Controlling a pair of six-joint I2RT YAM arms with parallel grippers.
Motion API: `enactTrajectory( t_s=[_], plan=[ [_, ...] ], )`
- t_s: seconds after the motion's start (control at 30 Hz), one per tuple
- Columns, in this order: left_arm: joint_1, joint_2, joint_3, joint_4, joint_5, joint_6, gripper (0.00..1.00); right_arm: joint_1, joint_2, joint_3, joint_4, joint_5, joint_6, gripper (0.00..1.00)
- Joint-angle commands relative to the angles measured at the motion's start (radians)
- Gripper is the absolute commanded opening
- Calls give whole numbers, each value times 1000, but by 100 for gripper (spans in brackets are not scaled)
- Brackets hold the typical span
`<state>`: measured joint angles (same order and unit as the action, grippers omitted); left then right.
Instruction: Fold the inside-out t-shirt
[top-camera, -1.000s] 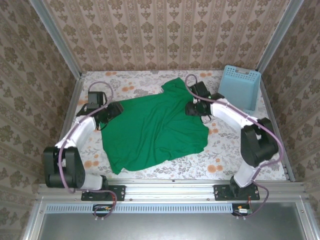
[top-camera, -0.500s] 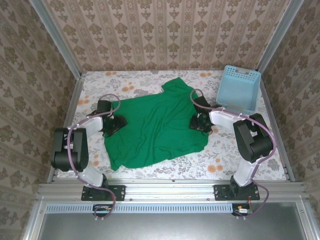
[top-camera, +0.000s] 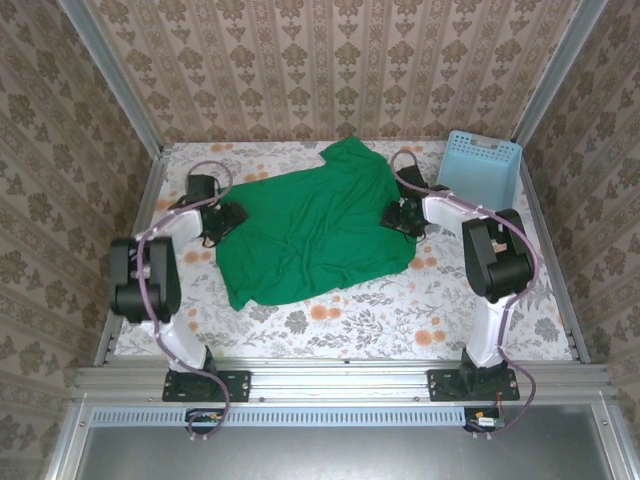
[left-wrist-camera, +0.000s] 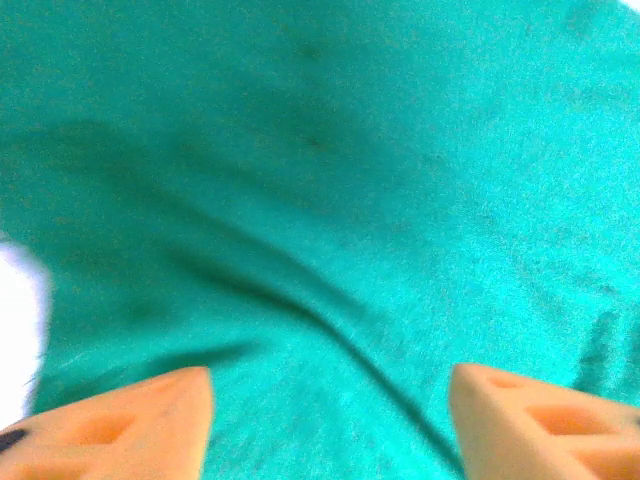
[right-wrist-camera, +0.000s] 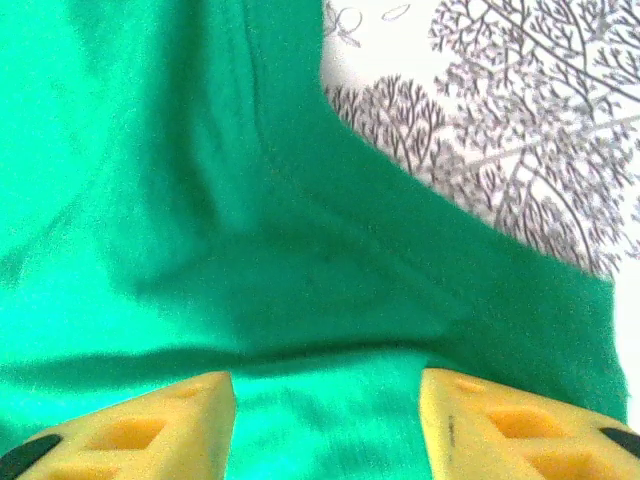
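Note:
The inside-out t-shirt (top-camera: 315, 230) lies spread and wrinkled on the flowered table, a plain bright green. My left gripper (top-camera: 232, 218) moves at its left edge and my right gripper (top-camera: 398, 217) at its right edge. In the left wrist view the orange fingers (left-wrist-camera: 120, 425) stand wide apart over creased green cloth (left-wrist-camera: 320, 180), the left gripper (left-wrist-camera: 330, 405) open. In the right wrist view the yellow fingers (right-wrist-camera: 150, 425) also stand apart, the right gripper (right-wrist-camera: 327, 410) open above the t-shirt (right-wrist-camera: 200, 200), near its edge.
A light blue lattice basket (top-camera: 480, 175) stands at the back right, close behind the right arm. Flowered tablecloth (top-camera: 380, 315) shows in front of the shirt and beside its edge (right-wrist-camera: 520, 130). Patterned walls close in the table on three sides.
The shirt has slid toward the back wall, its near hem now farther from the front edge. Both grippers moved back with it, staying at its left and right edges.

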<state>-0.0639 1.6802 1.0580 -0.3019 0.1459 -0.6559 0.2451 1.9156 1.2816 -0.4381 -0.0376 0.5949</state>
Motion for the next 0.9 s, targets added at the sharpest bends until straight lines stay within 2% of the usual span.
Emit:
enactTrajectory(
  t_s=[0.0, 0.07, 0.13, 0.33, 0.6, 0.87],
  plan=[
    [-13, -298, -120, -154, -208, 0, 72, 27, -225, -123, -10, -19, -40, 57],
    [-28, -447, -219, -197, -236, -1, 74, 47, -328, -219, -3, -9, -43, 59],
    [-45, -564, -316, -249, -218, -9, 74, 66, -419, -316, 6, -3, -29, 60],
    [-130, -747, -487, -379, -188, -61, 65, 111, -574, -513, 35, 13, 24, 60],
    [-268, -700, -555, -369, -207, -148, 52, 138, -566, -595, 100, 22, 81, 59],
    [-309, -628, -574, -330, -221, -165, 41, 145, -483, -595, 139, 22, 83, 59]
  ],
)
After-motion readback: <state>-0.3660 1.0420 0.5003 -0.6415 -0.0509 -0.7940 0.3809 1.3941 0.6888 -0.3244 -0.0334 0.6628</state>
